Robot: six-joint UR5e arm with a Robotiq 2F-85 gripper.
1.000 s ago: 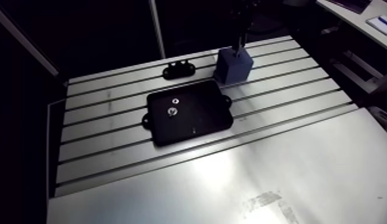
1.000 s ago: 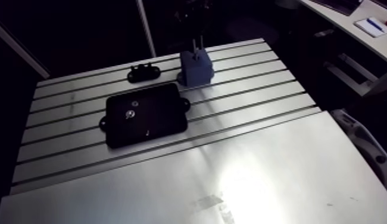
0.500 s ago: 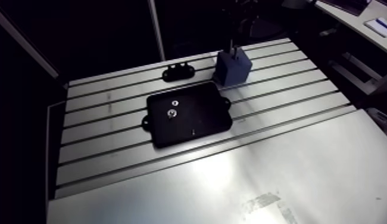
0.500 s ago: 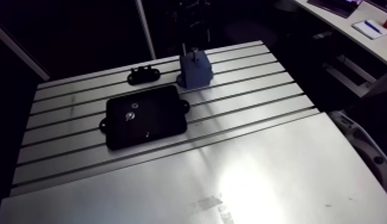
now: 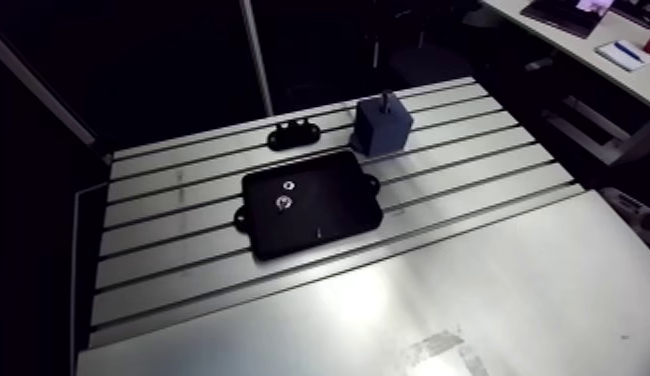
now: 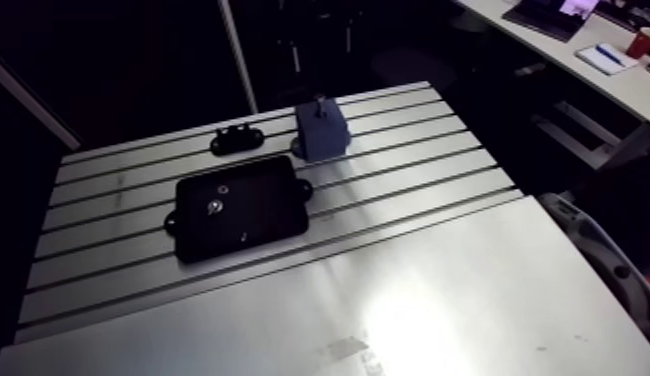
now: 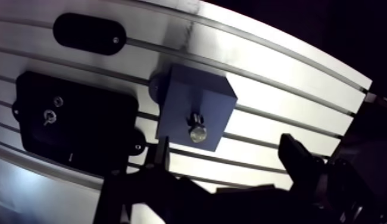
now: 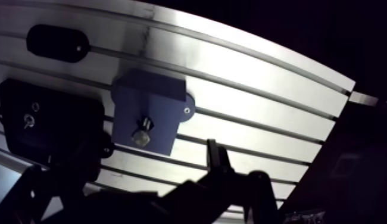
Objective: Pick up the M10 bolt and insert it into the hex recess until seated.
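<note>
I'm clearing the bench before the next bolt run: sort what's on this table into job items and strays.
For the job:
- bolt, standing in the top of the blue block
- blue block
- gripper, open and empty

Lying about:
- black tray, holding three small metal bits
- black oval piece, apart from the tray

Arm view: I'm high and well back, looking obliquely down over the whole table, blue block at 1 o'clock of the black tray. Wrist view: close, looking down, block just ahead of the gripper. Shared: block, tray, small bracket.
</note>
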